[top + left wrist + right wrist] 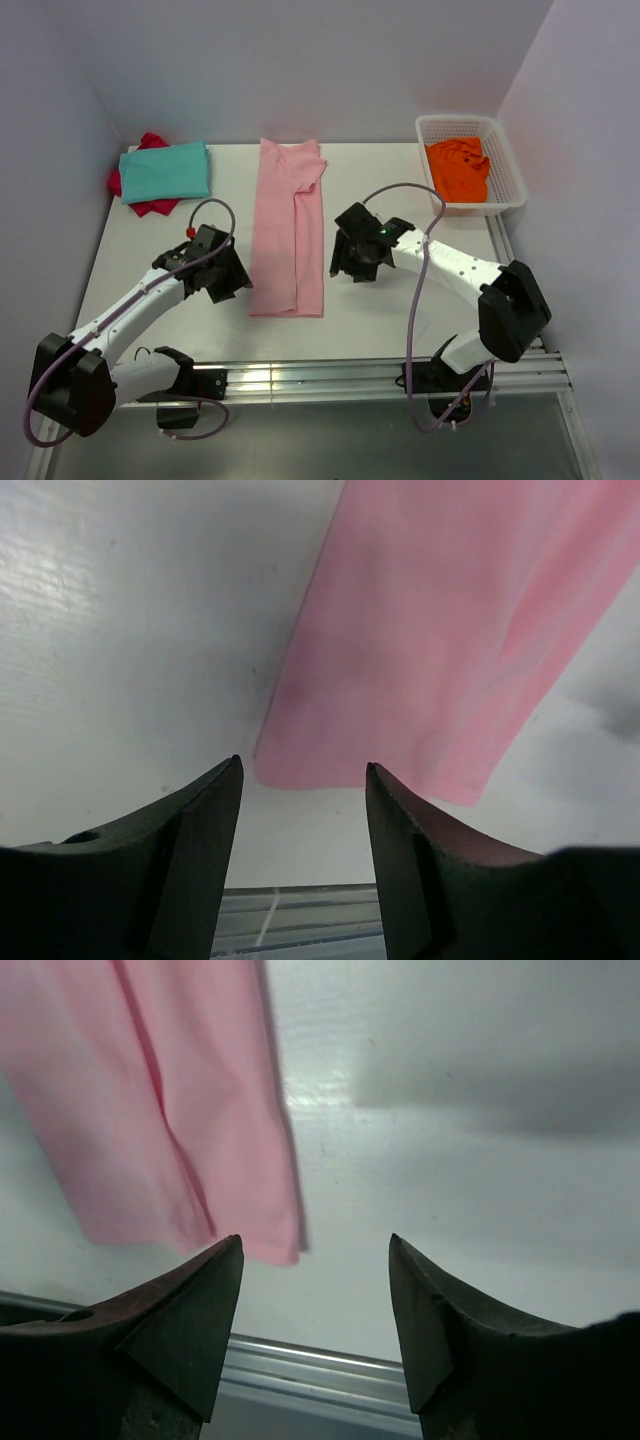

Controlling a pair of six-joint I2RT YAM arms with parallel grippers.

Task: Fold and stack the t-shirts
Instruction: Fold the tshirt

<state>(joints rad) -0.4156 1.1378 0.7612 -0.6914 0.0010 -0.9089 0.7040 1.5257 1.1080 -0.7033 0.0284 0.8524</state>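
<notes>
A pink t-shirt (288, 225) lies folded into a long narrow strip down the middle of the table. Its near end shows in the left wrist view (440, 650) and the right wrist view (160, 1110). My left gripper (240, 285) is open and empty, just left of the strip's near left corner (303, 765). My right gripper (340, 268) is open and empty, just right of the strip's near right edge (315, 1240). A folded teal t-shirt (166, 170) lies on a red one (150, 205) at the far left. An orange t-shirt (460, 168) lies crumpled in the basket.
A white plastic basket (505, 160) stands at the far right of the table. A metal rail (330, 375) runs along the near table edge. White walls close in the back and both sides.
</notes>
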